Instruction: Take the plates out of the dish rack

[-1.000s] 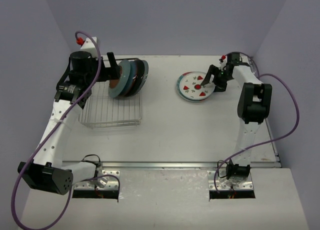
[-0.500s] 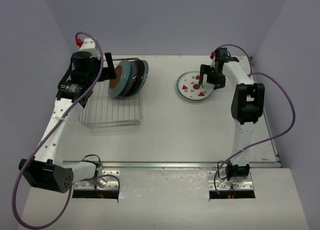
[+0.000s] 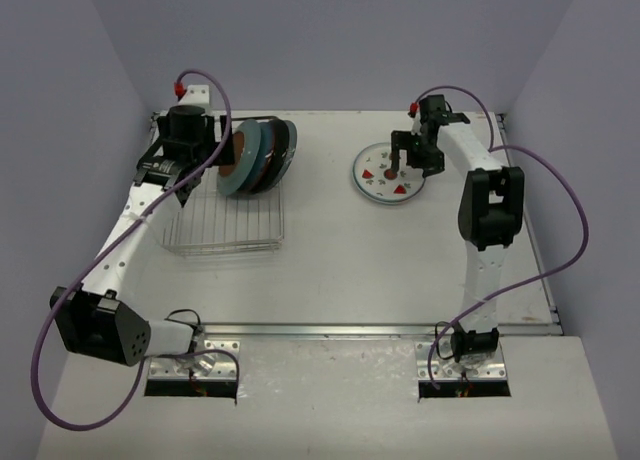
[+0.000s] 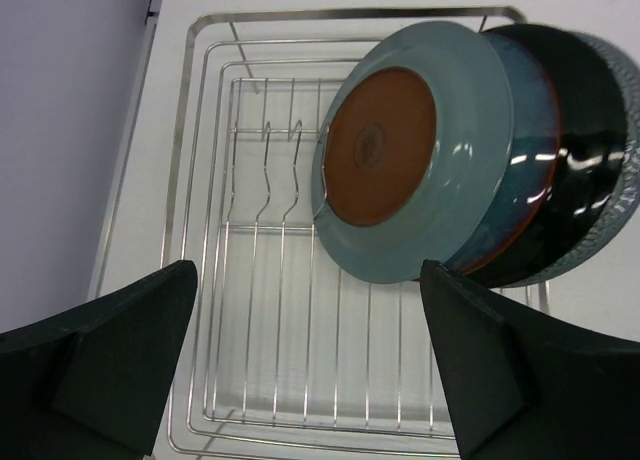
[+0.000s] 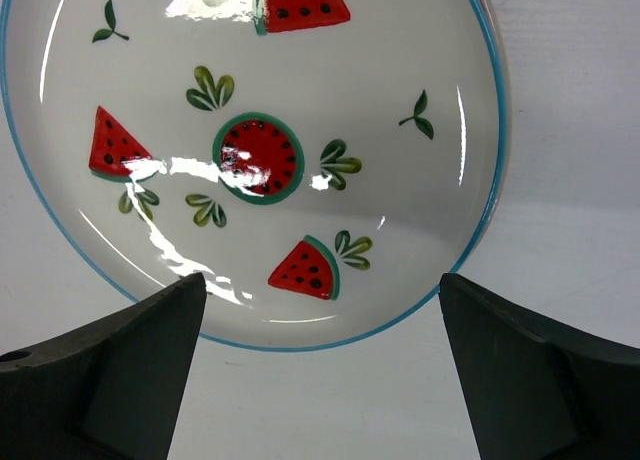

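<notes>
Here the dish rack (image 3: 222, 225) sits on the left half of the white table (image 3: 400, 270), and several plates (image 3: 258, 155) stand on edge in its far right corner, packed face to face and leaning to one side. In the left wrist view the nearest of them is a grey-blue plate (image 4: 400, 150) that shows its brown unglazed underside. Behind it come a deeper blue plate (image 4: 522, 130), a glossy dark plate (image 4: 575, 150) and, at the right edge of that view, the rim of a pale patterned plate (image 4: 627, 130). The left gripper (image 4: 307, 310) hangs above the rack's wire bars with its two fingers spread wide. Nothing is between them, and they touch neither the rack nor any plate.

On the right half of the table, well apart from the rack, a watermelon plate (image 3: 388, 175) lies flat, face up. It is white with a thin blue rim, red watermelon slices and small green leaves. The right gripper (image 5: 322, 290) is over this plate with its fingers wide apart and nothing held. In the top view one fingertip falls over the plate's middle; whether it touches the surface cannot be told. In the right wrist view the plate's near rim shows between the two dark fingers.
</notes>
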Robot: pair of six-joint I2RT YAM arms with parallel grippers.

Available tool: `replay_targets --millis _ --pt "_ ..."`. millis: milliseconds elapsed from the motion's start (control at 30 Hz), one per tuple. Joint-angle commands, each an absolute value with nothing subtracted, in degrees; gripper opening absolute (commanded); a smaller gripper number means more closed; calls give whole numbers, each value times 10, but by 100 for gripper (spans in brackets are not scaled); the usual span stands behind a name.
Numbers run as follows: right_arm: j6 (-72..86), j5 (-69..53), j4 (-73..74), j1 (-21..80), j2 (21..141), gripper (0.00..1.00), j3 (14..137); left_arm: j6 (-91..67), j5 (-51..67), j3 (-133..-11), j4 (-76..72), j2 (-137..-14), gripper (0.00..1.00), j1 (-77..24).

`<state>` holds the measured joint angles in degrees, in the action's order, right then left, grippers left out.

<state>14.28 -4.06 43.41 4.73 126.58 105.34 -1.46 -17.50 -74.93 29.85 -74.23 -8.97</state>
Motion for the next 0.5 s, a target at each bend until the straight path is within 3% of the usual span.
replay_targets --millis 0,167,467 --pt "121 -25 426 48 1174 99 1054 70 -300 -725 274 -780 87 -150" --pt "108 -43 427 48 1079 99 1004 119 -372 -664 223 -814 85 -200" --pt "129 -82 416 47 951 99 898 131 -407 -727 217 -895 85 -232"
